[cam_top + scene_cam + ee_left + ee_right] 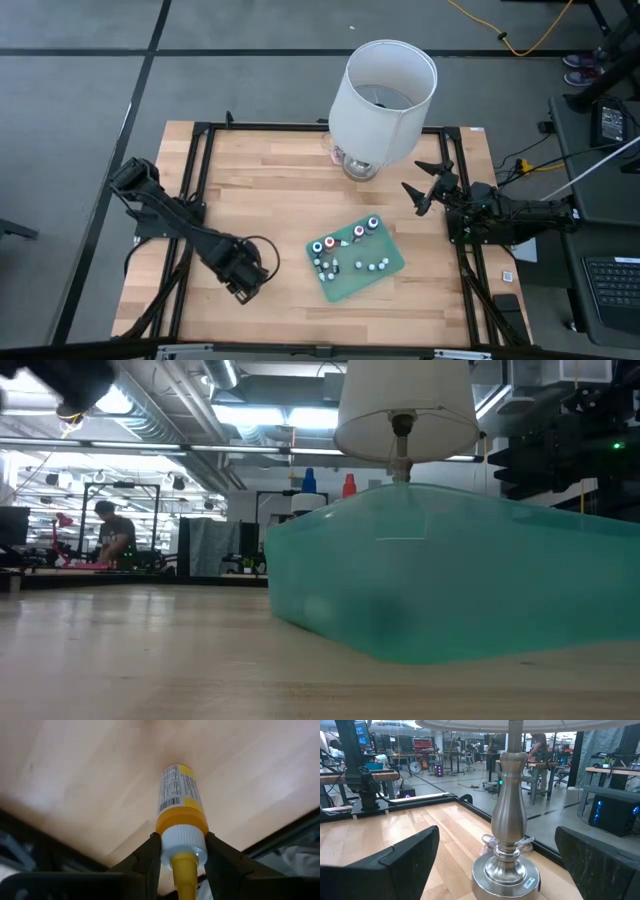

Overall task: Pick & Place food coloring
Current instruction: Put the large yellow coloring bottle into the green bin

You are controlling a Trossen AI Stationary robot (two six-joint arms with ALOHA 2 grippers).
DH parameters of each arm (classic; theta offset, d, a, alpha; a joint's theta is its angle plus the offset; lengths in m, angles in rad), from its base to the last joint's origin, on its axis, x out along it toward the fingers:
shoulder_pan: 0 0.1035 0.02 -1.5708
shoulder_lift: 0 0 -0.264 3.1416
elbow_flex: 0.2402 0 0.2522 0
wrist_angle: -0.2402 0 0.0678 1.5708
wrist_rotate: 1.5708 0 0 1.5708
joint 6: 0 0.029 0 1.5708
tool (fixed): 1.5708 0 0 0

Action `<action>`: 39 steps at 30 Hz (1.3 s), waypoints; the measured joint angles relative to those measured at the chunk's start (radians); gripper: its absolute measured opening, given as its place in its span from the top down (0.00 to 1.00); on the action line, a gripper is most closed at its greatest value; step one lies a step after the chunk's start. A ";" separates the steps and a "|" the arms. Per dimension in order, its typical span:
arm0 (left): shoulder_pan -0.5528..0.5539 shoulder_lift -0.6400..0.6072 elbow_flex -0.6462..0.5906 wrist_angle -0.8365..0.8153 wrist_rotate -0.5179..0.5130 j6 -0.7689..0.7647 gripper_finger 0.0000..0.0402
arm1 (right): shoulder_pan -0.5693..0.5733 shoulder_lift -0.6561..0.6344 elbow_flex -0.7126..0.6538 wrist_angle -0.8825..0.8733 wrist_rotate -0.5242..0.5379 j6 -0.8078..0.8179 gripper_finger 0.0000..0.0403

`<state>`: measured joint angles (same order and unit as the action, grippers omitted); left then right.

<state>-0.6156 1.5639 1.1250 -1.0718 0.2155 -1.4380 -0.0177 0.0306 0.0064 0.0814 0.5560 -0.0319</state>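
Note:
My left gripper (245, 278) hangs over the near left of the wooden table, pointing down, shut on a yellow food coloring bottle (178, 790) with a printed label and a white cap. Right of it, several more tiny bottles (345, 250) with red, blue and whitish tops stand or lie on a green square mat (385, 272). My right gripper (428, 185) waits open at the table's right edge, level, facing the lamp's metal base (507, 870). My left gripper pinches the bottle's white ribbed cap (184, 839) between its two fingers (149, 856), one on each side. The fingers come from above, pointing down. The bottle stands upright below them, yellow nozzle up. Whether its bottom touches the wood I cannot tell.
A lamp with a big white shade (382, 92) stands at the table's far edge, right of the middle. A black frame (200, 180) runs around the tabletop. Bare wood lies between my left gripper and the mat. A person (112, 532) works far behind the table.

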 joint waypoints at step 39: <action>0.357 0.495 0.936 -0.238 -0.127 0.771 0.71 | 0.000 0.000 0.000 0.000 0.000 0.000 0.02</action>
<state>-0.2588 2.0586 2.0612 -1.3102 0.0882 -0.6668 -0.0177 0.0303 0.0065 0.0812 0.5564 -0.0319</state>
